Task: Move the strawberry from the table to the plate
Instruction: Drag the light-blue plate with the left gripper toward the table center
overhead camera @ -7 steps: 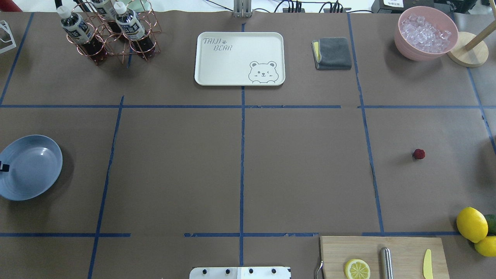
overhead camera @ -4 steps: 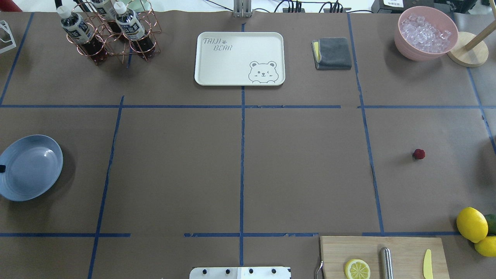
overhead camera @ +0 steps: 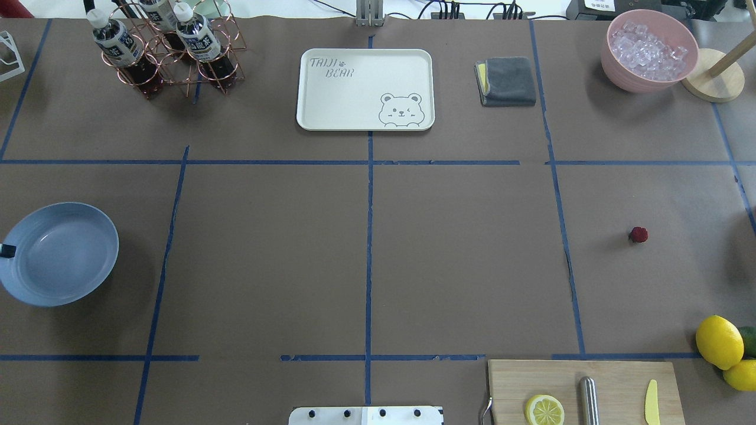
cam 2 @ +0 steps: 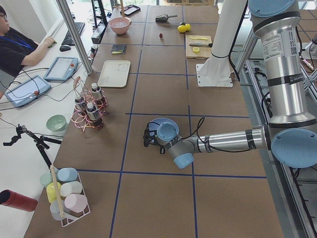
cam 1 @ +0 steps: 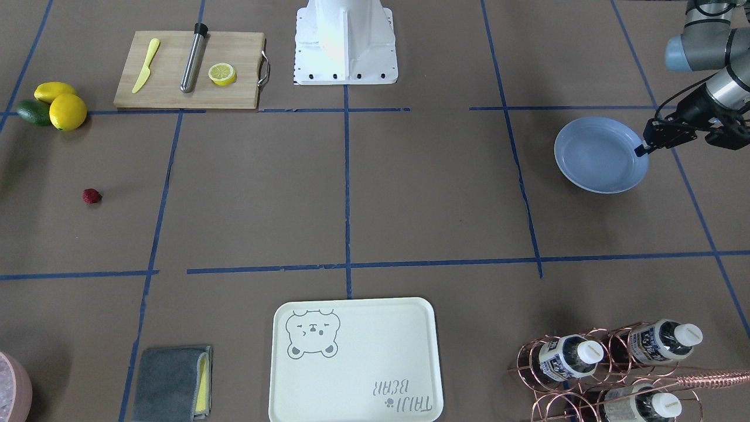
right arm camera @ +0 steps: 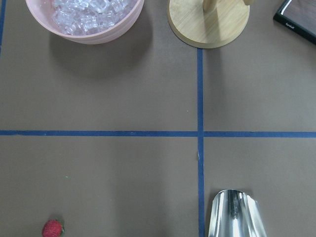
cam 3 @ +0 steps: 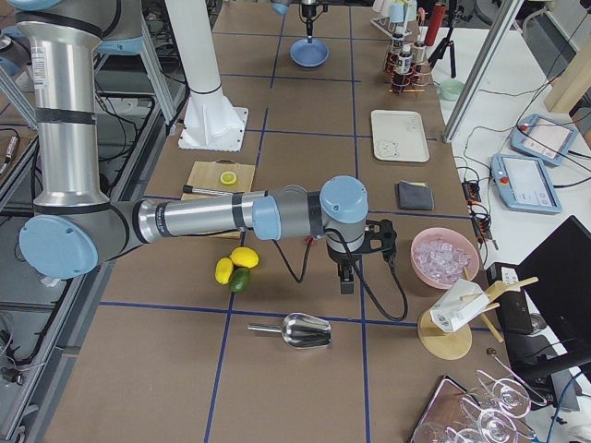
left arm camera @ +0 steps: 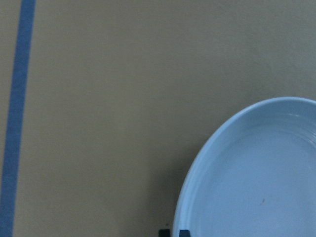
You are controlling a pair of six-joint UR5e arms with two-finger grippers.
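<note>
The strawberry (overhead camera: 638,235) is a tiny dark-red berry lying alone on the table (overhead camera: 460,260) in the right half of the overhead view. It also shows at the lower left of the right wrist view as the strawberry (right arm camera: 53,228). The light-blue plate (overhead camera: 59,254) is at the far left edge. My left gripper (cam 1: 640,150) is shut on the plate's outer rim, and its fingertips (left arm camera: 183,232) show at that rim. My right gripper (cam 3: 346,281) shows only in the exterior right view, so I cannot tell whether it is open or shut.
A cutting board (overhead camera: 614,378) holds a lemon half, a yellow knife and a metal rod at the front right. Lemons (overhead camera: 719,341) lie beside it. A pink ice bowl (overhead camera: 617,62), folded cloth (overhead camera: 508,81), bear tray (overhead camera: 365,88) and bottle rack (overhead camera: 168,50) line the far side. A metal scoop (right arm camera: 236,215) lies near the right arm.
The plate, held by my left gripper, has shifted toward the table's middle and looks larger in the overhead view. The strawberry has not moved.
</note>
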